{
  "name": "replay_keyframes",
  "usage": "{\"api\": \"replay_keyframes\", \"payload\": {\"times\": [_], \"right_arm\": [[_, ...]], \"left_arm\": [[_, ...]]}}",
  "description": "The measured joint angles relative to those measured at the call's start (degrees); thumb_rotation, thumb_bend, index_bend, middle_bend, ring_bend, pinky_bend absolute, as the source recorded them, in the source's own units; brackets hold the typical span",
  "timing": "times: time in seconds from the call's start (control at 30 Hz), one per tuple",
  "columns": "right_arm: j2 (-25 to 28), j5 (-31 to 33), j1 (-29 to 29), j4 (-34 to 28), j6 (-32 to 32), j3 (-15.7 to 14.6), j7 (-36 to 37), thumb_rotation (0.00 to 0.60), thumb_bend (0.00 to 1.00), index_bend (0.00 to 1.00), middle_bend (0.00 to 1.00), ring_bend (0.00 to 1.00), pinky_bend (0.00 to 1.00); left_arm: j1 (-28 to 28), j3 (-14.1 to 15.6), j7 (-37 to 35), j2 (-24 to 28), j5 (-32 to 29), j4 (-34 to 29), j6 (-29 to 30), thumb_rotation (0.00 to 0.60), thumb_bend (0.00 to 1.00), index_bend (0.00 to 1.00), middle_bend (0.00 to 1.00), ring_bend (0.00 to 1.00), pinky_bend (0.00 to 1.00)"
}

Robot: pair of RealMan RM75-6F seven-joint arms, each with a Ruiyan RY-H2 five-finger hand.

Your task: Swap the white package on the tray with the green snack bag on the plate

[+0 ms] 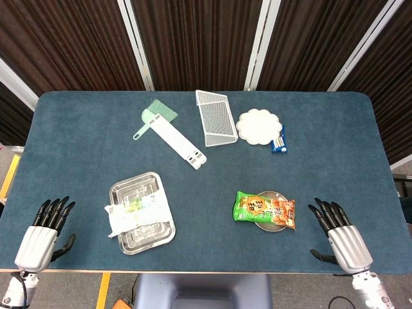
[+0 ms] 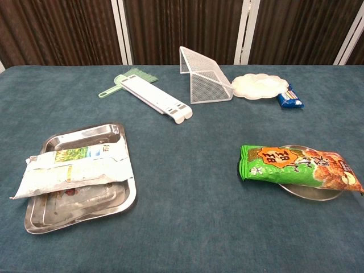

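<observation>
A white package (image 1: 137,212) (image 2: 77,168) lies across a steel tray (image 1: 138,188) (image 2: 85,135) at the front left of the table. A green snack bag (image 1: 262,210) (image 2: 296,166) lies on a small metal plate (image 1: 267,224) (image 2: 313,191) at the front right. My left hand (image 1: 45,233) is above the front left corner, fingers spread, holding nothing, well left of the tray. My right hand (image 1: 338,233) is held above the front right corner, fingers spread and empty, right of the plate. Neither hand shows in the chest view.
At the back stand a white wire mesh rack (image 1: 215,116) (image 2: 205,77), a white scalloped plate (image 1: 257,125) (image 2: 259,86), a blue snack pack (image 1: 279,140) (image 2: 290,98), a green brush (image 1: 154,117) (image 2: 122,81) and a long white bar (image 1: 177,138) (image 2: 156,98).
</observation>
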Motion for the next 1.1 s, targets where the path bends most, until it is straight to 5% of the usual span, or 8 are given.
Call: {"api": "replay_keyframes", "payload": {"times": [0.27, 0.53, 0.97, 1.1], "right_arm": [[0.30, 0.24, 0.07, -0.12, -0.10, 0.24, 0.67, 0.600, 0.20, 0.00, 0.00, 0.00, 0.00], [0.96, -0.03, 0.13, -0.29, 0.19, 0.31, 2.73, 0.600, 0.20, 0.00, 0.00, 0.00, 0.00], [1.57, 1.02, 0.10, -0.53, 0.10, 0.88, 3.99, 0.600, 0.20, 0.00, 0.00, 0.00, 0.00], [1.95, 0.97, 0.36, -0.49, -0.62, 0.76, 4.07, 0.600, 0.20, 0.00, 0.00, 0.00, 0.00]], "left_arm": [[-1.43, 0.59, -0.03, -1.81, 0.95, -0.36, -2.62, 0.600, 0.40, 0.00, 0.00, 0.00, 0.01], [-7.46, 0.21, -0.49, -4.05, 1.34, -3.32, -12.37, 0.600, 0.37, 0.00, 0.00, 0.00, 0.02], [-16.62, -3.00, 2.30, -12.17, -5.94, -1.04, -28.10, 0.600, 0.37, 0.00, 0.00, 0.00, 0.06], [-18.00, -4.00, 6.09, -12.88, -10.46, -0.39, -31.84, 0.600, 0.37, 0.00, 0.02, 0.03, 0.16]]}}
